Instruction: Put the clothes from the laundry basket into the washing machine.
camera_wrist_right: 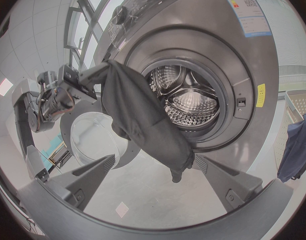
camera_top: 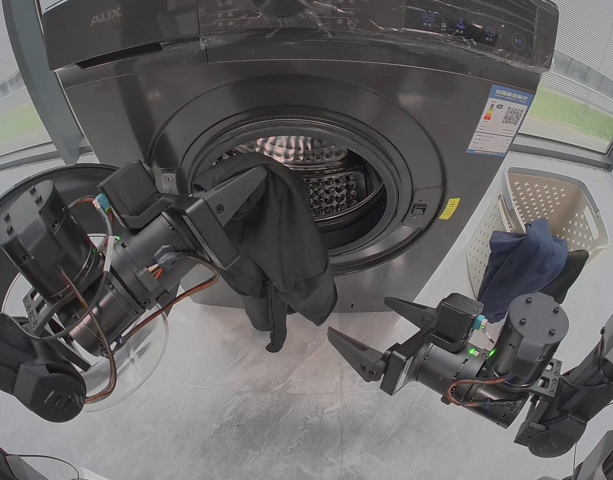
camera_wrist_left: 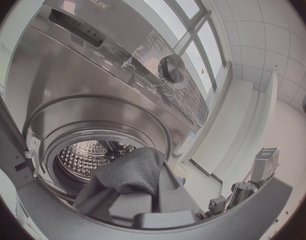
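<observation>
A dark grey garment (camera_top: 280, 248) (camera_wrist_left: 133, 174) (camera_wrist_right: 143, 117) hangs from my left gripper (camera_top: 250, 185) (camera_wrist_right: 99, 71), which is shut on it just in front of the washing machine's round opening (camera_top: 320, 181) (camera_wrist_left: 83, 157) (camera_wrist_right: 186, 100). The cloth drapes down over the opening's lower rim towards the floor. My right gripper (camera_top: 373, 335) (camera_wrist_right: 153, 170) is open and holds nothing, low over the floor in front of the machine. A navy garment (camera_top: 523, 265) (camera_wrist_right: 298, 147) hangs over the rim of the white laundry basket (camera_top: 560, 208) (camera_wrist_right: 298, 100) to the right of the machine.
The machine's door (camera_top: 73, 288) (camera_wrist_right: 93, 140) stands swung open to the left, behind my left arm. Grey tiled floor (camera_top: 266, 401) lies bare in front of the machine. Windows and a wall stand behind the machine.
</observation>
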Motion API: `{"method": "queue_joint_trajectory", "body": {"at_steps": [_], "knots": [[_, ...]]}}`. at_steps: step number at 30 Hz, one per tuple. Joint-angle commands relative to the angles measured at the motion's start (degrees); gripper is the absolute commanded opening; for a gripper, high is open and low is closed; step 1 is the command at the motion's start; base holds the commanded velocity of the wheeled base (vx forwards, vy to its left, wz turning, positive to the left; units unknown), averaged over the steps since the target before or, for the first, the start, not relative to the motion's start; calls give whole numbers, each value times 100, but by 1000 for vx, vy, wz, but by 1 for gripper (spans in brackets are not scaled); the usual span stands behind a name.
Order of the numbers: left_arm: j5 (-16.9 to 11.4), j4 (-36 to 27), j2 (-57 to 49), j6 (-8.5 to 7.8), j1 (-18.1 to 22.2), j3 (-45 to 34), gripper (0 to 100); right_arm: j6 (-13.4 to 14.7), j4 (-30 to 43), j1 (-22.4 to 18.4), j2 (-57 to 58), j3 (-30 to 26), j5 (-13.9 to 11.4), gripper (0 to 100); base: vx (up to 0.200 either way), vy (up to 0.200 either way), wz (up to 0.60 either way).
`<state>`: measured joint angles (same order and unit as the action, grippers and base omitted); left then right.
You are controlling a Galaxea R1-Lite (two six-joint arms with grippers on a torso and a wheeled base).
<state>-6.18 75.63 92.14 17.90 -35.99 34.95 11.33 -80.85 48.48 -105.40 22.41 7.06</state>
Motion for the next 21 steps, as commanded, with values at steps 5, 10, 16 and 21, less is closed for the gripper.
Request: {"method": "queue_joint_trajectory", "body": {"at_steps": [5,10,16,21], "knots": [[29,4,-108,3,-31,12,0,-157,-45,-58,-798,291,-3,100,0,0,0],[56,4,-170,3,-5,-41,0,-218,-212,-181,-1149,475,-20,100,0,0,0],[47,4,-170,3,-22,-41,0,-227,-212,-243,-1422,677,-38,100,0,0,0],[47,13,-178,3,-22,-59,0,-280,-361,-243,-1932,1117,-47,100,0,0,0]]}}
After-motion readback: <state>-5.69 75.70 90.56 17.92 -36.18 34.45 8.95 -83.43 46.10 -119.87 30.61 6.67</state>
